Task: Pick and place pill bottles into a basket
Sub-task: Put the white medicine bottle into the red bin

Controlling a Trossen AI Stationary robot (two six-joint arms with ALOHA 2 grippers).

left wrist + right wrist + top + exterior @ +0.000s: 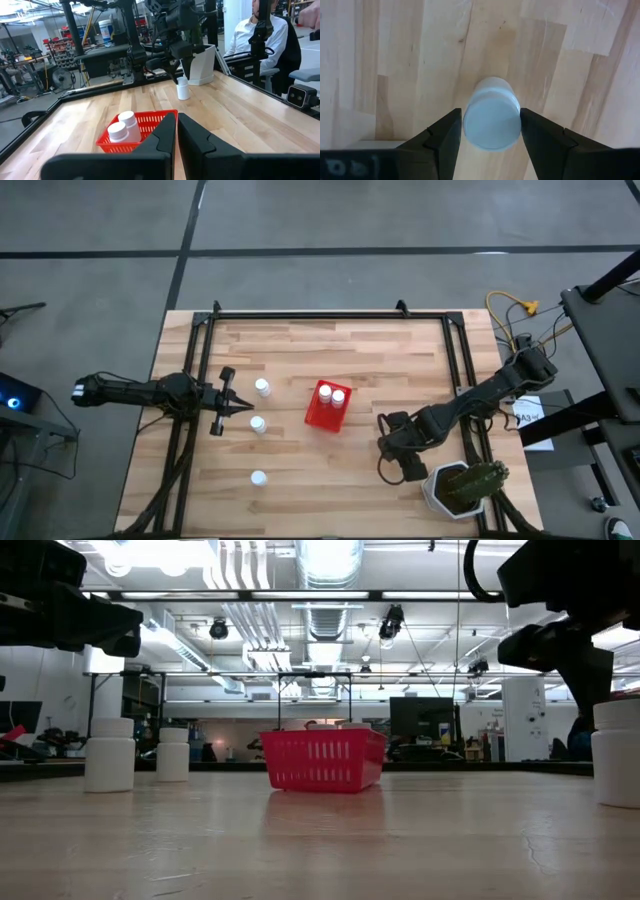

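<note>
Near the plant pot point(462, 488), the right claw point(490, 131) straddles a bottle point(492, 119), spread; left claw point(176, 131) closed.

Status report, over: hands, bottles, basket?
Right hand open, straddling a bottle by the plant pot. Left hand shut, idle. Two bottles in basket. Path clear.

The tabletop point(350, 470) is pale planked wood, smooth with a soft sheen. The basket point(327, 407) looks like glossy red plastic with slatted sides. The pill bottles point(491, 120) seem matt white plastic, though the close view is soft. The right fingers point(442, 137) are matt black.
</note>
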